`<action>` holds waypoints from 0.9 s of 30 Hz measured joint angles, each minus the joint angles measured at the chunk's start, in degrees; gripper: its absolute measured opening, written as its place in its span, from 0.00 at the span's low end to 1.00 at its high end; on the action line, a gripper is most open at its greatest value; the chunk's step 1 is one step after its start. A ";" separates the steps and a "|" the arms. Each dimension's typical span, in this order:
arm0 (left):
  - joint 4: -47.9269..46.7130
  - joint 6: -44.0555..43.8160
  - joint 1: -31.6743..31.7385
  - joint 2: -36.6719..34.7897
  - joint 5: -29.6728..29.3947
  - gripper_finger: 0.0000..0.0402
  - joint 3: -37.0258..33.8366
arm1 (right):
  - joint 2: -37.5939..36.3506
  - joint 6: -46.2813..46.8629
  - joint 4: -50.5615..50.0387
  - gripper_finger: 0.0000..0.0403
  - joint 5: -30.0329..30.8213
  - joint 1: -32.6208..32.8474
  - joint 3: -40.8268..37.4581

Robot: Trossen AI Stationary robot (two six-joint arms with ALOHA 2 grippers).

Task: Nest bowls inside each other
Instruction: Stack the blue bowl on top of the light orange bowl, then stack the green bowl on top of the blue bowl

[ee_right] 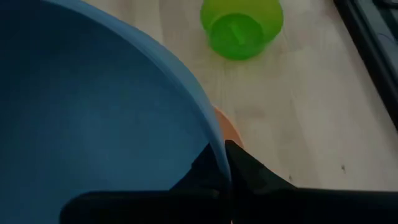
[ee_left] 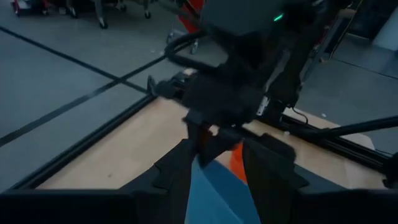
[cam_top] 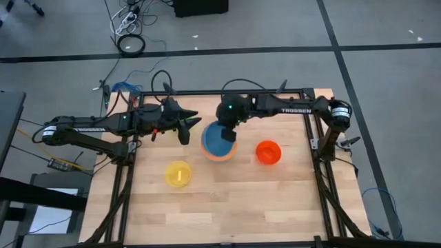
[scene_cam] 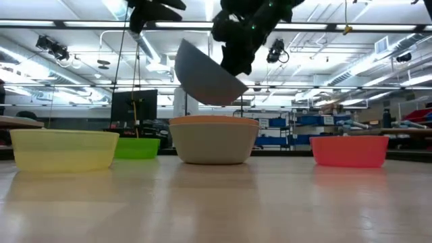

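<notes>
On the wooden tabletop [cam_top: 227, 207] at frame centre, the right tool [ee_right: 222, 163] pinched the tilted blue bowl's [cam_top: 218, 139] rim directly above the orange bowl [scene_cam: 213, 140].

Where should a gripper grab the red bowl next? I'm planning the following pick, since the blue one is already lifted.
Probably by its rim, coming straight down from above: the red bowl sits upright and open on the table, apart from the others, so one finger can go inside the thin wall and one outside. The right gripper is shut on the blue bowl that same way.
</notes>
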 joint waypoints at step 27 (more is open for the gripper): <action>-3.04 0.17 0.00 0.00 -0.03 0.38 0.00 | 0.15 2.18 9.51 0.36 1.07 -1.97 -10.54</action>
